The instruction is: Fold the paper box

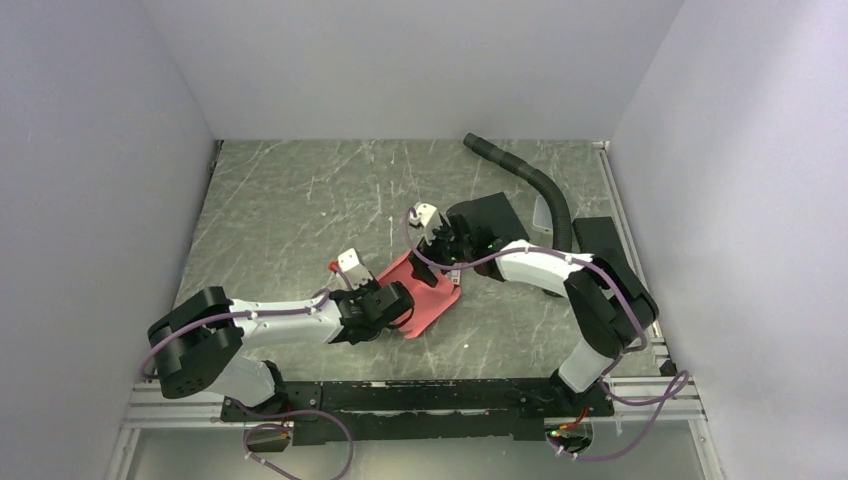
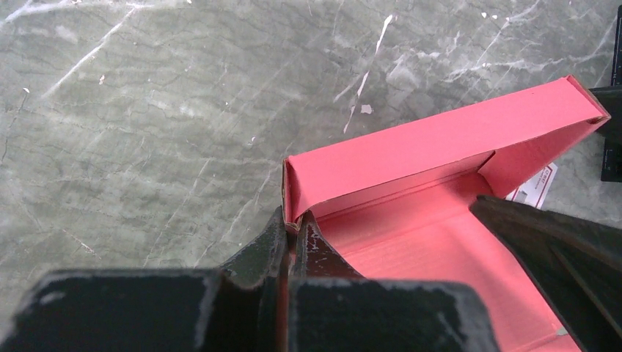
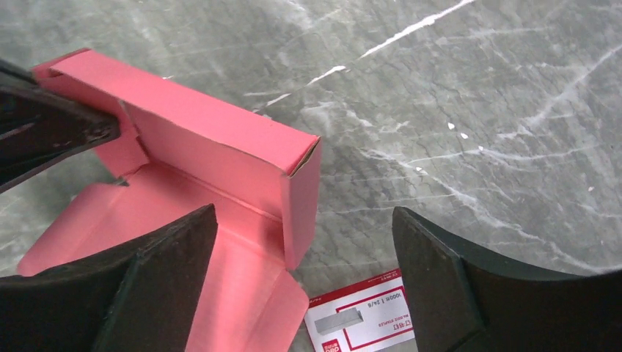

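The paper box is red-pink card lying open on the marble table, with one long side wall folded upright. My left gripper is shut on the near corner of that wall, one finger inside and one outside. In the top view the left gripper sits at the box's left edge. My right gripper is open and straddles the wall's other end, its fingers well apart and touching nothing. Seen from above, the right gripper is over the box's far right corner.
A small red-and-white card lies on the table beside the box's right end. A black flat pad lies behind the right gripper. A black corrugated hose curves along the back right. White walls enclose the table.
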`<state>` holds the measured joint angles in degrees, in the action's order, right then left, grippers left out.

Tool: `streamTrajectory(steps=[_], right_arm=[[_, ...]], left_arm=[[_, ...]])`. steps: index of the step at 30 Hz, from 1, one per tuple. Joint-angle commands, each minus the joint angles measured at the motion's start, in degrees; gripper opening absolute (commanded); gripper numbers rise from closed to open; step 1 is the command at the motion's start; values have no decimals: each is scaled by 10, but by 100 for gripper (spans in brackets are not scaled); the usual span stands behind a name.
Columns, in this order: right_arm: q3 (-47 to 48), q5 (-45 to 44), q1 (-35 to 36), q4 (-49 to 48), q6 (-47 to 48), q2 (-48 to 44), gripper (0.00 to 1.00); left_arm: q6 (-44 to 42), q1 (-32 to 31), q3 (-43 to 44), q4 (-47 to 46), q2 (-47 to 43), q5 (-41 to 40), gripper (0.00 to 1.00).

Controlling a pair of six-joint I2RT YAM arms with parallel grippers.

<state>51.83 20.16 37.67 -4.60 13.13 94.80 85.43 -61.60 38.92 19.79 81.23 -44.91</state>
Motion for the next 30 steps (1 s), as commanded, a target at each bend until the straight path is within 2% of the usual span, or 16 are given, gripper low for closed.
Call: streamTrajectory(steps=[1,9,13,18,21,25,30], right_arm=[[32,90,-18,60,55,-36,99],[39,145,-61,104,83,-95,100],[15,177,-101,79,63,-154,100],[-34,361,-195,-18,-101,-145,100],[-15,377,-200,37,-127,-133,100],[-32,362,-201,19,-188,-151,100],[-31,349,-201,23,-189,-154,100]], left_arm=[[15,5,0,4,-12,-4,0],[28,9,-18,-8,-36,9,0],[28,9,-28,-18,-51,12,0],[38,10,-31,-22,-55,17,0],[56,10,-38,-27,-60,19,0],[90,9,-38,-15,-67,22,0],[149,16,-21,25,-58,58,18]])
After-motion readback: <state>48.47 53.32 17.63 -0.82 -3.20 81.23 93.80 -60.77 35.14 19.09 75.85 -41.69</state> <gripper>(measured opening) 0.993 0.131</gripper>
